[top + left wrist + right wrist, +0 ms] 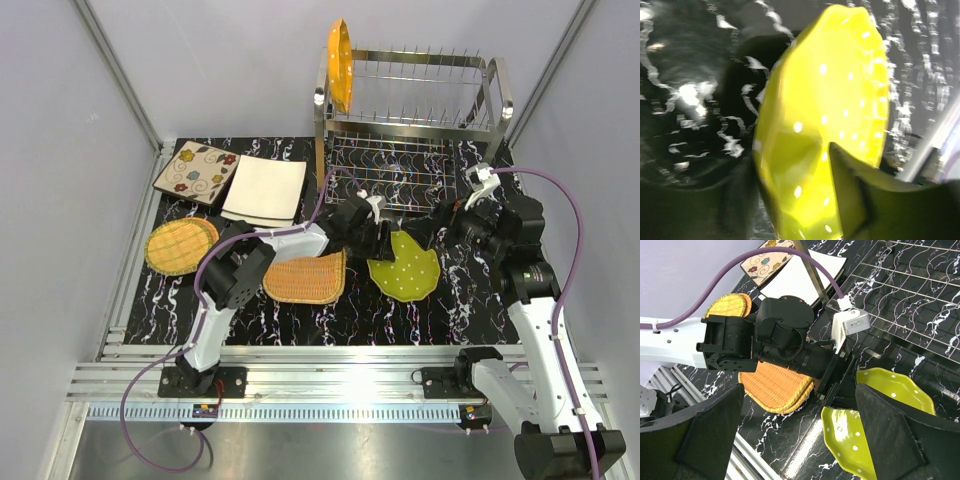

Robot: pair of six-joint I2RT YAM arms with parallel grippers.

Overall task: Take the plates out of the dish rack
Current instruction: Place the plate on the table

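Observation:
The steel wire dish rack (415,125) stands at the back right. A round orange dotted plate (340,65) stands upright at its upper left end. A green dotted plate (405,268) lies on the black table in front of the rack. My left gripper (385,238) is at the plate's left rim. In the left wrist view, the gripper (790,160) has its fingers either side of the green plate (830,100), partly open. My right gripper (440,228) hovers open and empty just right of the plate (845,435). In the right wrist view it (800,440) looks down on the left gripper (837,382).
Lying on the table are a rounded-square wicker plate (306,277), a round wicker plate (180,245), a square white plate (265,188) and a square beige floral plate (196,171). The rack's lower wire tier (905,295) is right behind both grippers. Metal rails run along the table's near edge.

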